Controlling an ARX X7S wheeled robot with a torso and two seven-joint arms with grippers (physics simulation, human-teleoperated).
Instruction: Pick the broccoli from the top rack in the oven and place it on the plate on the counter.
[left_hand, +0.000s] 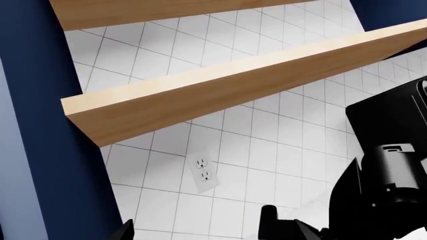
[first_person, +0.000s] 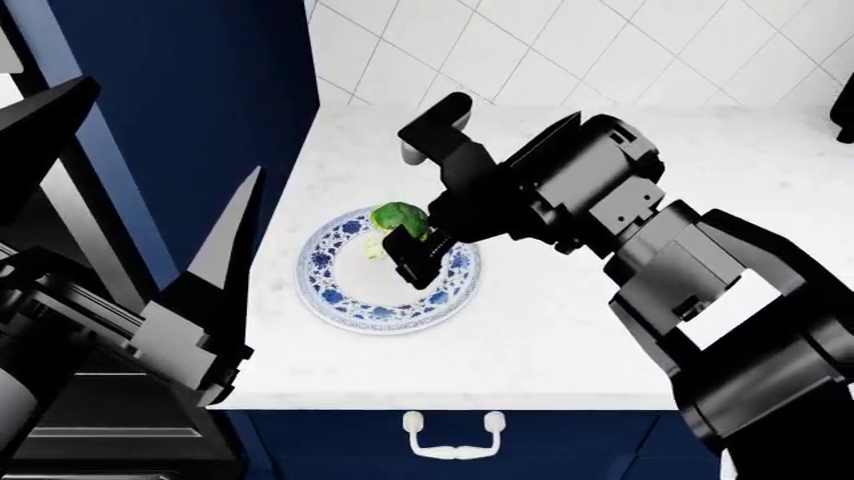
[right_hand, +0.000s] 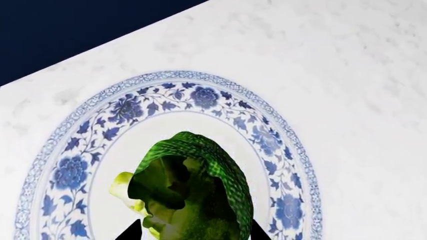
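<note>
I am gripping the broccoli (first_person: 399, 219) in my right pincer (first_person: 404, 243) over the plate (first_person: 350, 305), toward its twelve o'clock rim; my left pincer (first_person: 200, 330) is gaping open.

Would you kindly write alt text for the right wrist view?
A green broccoli floret sits between the right gripper fingertips, directly above the white centre of a blue floral-rimmed plate. The plate rests on a white speckled counter.
</note>
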